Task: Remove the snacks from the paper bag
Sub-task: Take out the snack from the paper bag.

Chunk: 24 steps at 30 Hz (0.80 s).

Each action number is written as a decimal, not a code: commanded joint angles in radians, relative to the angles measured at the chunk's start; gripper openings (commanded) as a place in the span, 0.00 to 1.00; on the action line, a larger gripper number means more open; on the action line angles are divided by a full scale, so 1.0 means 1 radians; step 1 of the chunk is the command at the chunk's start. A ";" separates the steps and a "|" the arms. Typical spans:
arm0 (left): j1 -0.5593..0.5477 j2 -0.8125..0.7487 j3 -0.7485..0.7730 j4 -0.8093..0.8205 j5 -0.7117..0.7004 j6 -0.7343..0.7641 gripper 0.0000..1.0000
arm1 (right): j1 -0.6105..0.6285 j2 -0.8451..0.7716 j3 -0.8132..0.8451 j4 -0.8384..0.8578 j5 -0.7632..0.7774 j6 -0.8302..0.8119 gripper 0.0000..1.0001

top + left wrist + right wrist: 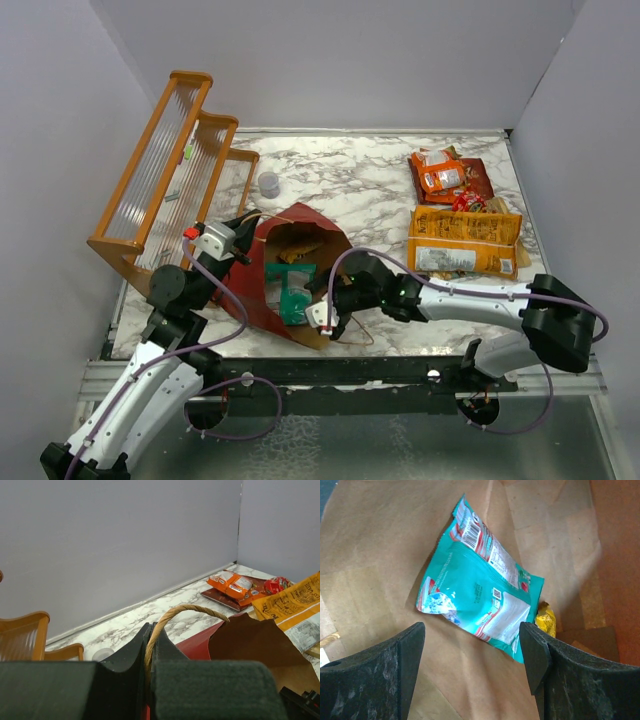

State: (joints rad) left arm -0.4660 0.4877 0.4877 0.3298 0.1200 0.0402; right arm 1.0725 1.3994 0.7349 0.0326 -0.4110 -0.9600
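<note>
The paper bag [270, 262] lies on its side, dark red outside and brown inside [380, 555]. My left gripper [243, 240] is shut on its twine handle [185, 611], holding the mouth up. A teal packet [475, 595] lies inside, with a bit of a yellow packet [546, 620] behind it. My right gripper [472, 640] is open at the bag's mouth, just short of the teal packet, touching nothing. At the far right of the table lie an orange packet [440, 177], a dark red Doritos bag [478, 180], a small red packet [467, 202] and a large orange-yellow chip bag [465, 242].
An orange wooden rack [170, 170] stands at the back left, close to my left arm. A small clear cup [268, 183] sits beside it. Grey walls enclose the marble table [360, 190] on three sides.
</note>
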 commanded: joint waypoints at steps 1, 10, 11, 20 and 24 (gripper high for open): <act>0.004 -0.005 0.006 0.038 0.016 0.004 0.00 | 0.027 0.014 0.003 -0.027 0.045 -0.081 0.77; 0.007 0.003 0.013 0.034 0.009 0.016 0.00 | 0.099 0.083 -0.005 0.006 0.112 -0.181 0.76; 0.008 0.002 0.013 0.034 0.008 0.019 0.00 | 0.109 0.090 -0.006 0.008 0.117 -0.195 0.76; 0.013 0.008 0.018 0.037 0.014 0.016 0.00 | 0.172 0.144 -0.088 0.303 0.174 -0.295 0.76; 0.015 0.002 0.021 0.026 -0.003 0.016 0.00 | 0.191 0.213 -0.145 0.516 0.235 -0.348 0.74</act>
State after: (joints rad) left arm -0.4599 0.4938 0.4877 0.3424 0.1234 0.0483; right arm 1.2419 1.5429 0.6472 0.2775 -0.2588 -1.2255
